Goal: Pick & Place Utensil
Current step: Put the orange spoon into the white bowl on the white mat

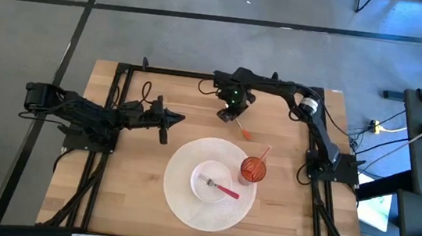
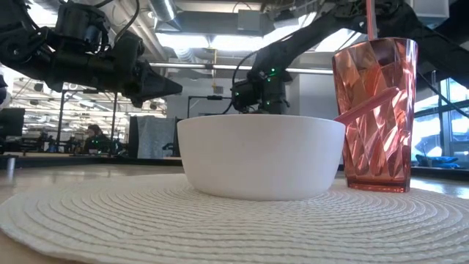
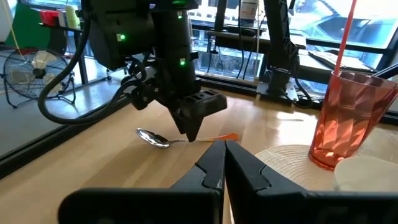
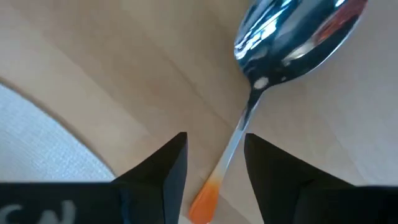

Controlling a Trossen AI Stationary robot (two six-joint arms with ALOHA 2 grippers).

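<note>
Right tool [image 4: 214,168], fingers apart, straddles the spoon [image 4: 292,43] on bare table [image 4: 93,68] beside the placemat's edge [image 4: 37,137].

Spoon [image 4: 292,46] bowl cut off, handle end too

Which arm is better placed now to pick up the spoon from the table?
The right. Its gripper hangs just above the spoon, open fingers either side of the handle. The left gripper waits farther off, shut.

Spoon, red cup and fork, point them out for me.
spoon [image 4: 292,38], right wrist view, on its bowl.
red cup [image 2: 375,110], low view, on its faceted wall.
fork [image 1: 219,187], high view, on its handle.
</note>
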